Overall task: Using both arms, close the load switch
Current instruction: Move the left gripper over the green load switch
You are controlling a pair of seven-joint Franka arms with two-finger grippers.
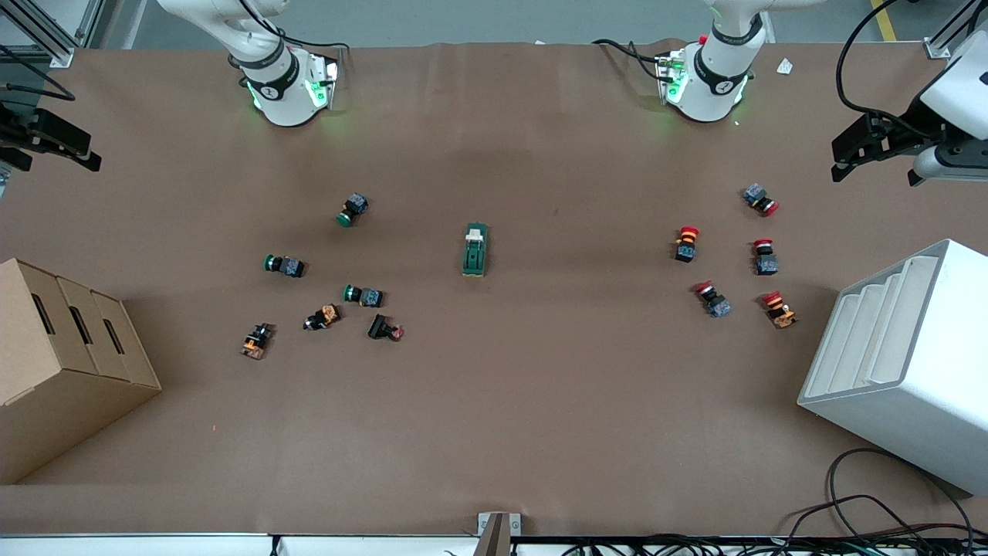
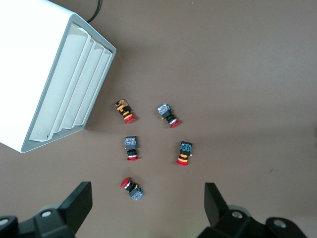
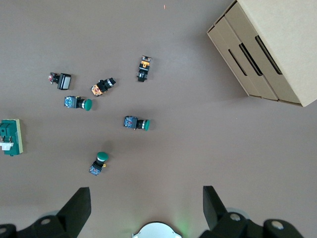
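The load switch (image 1: 475, 249) is a dark green block with a cream-white lever at the end toward the robots' bases. It lies flat in the middle of the table and also shows at the edge of the right wrist view (image 3: 11, 137). My left gripper (image 1: 849, 150) is open and empty, high over the left arm's end of the table. In its wrist view (image 2: 147, 208) it is above a group of red-capped push buttons (image 2: 132, 188). My right gripper (image 1: 69, 150) is open and empty, high over the right arm's end. Its wrist view (image 3: 146, 208) shows green-capped push buttons and other small buttons below it.
Several red-capped push buttons (image 1: 686, 242) lie toward the left arm's end, beside a white slotted rack (image 1: 903, 363). Green-capped push buttons (image 1: 353, 209) and other small buttons (image 1: 256, 340) lie toward the right arm's end, beside a cardboard box (image 1: 62, 363).
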